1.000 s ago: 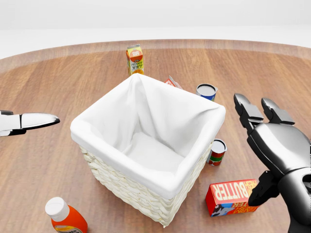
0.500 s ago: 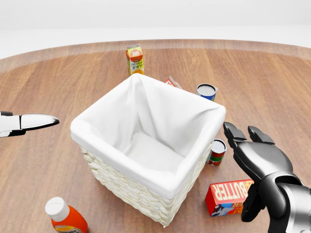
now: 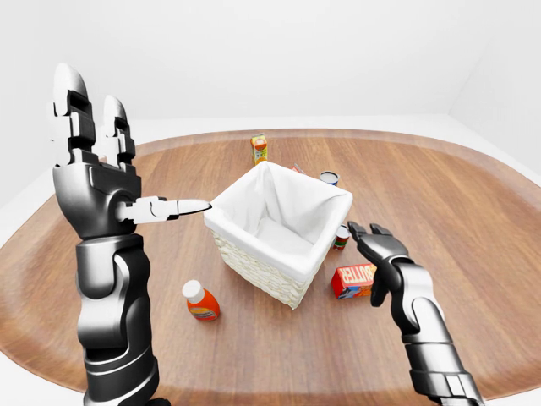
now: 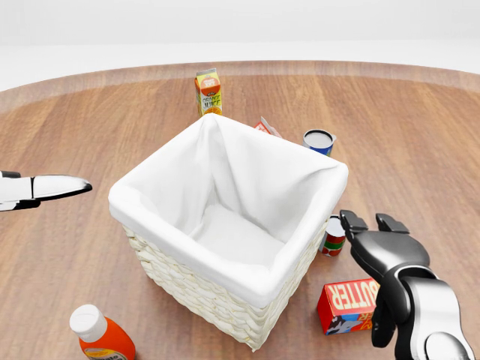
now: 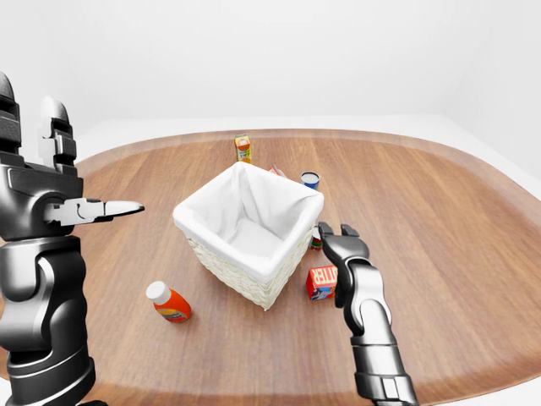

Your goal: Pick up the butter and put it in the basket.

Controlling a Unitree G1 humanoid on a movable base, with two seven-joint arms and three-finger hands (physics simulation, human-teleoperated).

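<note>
While the wide oval wooden table is spread with groceries, the white cloth-lined wicker basket is seen just left of the right hand, whose fingers are spread wide and empty. The raised left hand is likewise held open. The red rectangular box lettered "BUTTER" is seen lying on the table just below the right hand, beside the basket. A square closing across the box's long sides is judged best. "ORANGE JUICE" is read on the orange carton.

The head view looks down closely on the basket; both eye views share it from farther off.
</note>
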